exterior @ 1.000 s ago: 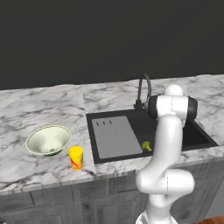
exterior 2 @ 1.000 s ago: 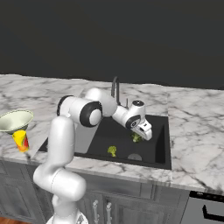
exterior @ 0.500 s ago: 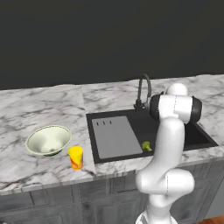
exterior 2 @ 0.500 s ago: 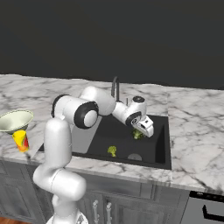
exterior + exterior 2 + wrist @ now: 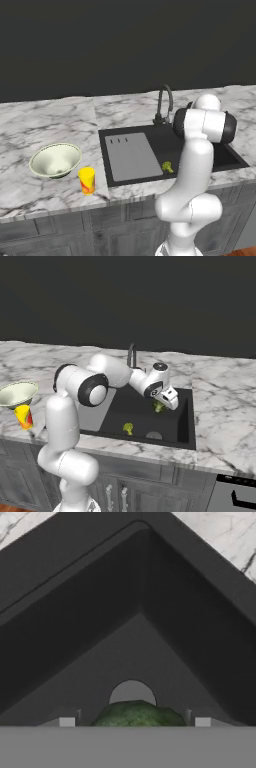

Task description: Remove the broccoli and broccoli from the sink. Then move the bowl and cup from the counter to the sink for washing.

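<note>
gripper (image 5: pixel 165 402) hangs in the sink (image 5: pixel 186 421), jaws spread wide, darker broccoli (image 5: pixel 137 715) held between the fingertips.

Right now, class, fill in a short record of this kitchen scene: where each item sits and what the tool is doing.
tool: closed on the darker broccoli, lifting it inside the sink
darker broccoli: off the basin floor, gripped between the fingertips
yellowish broccoli: on the basin floor, near the front wall
sink: black, tap at its back
bowl: on the counter, beside the sink
cup: upright, in front of the bowl
</note>
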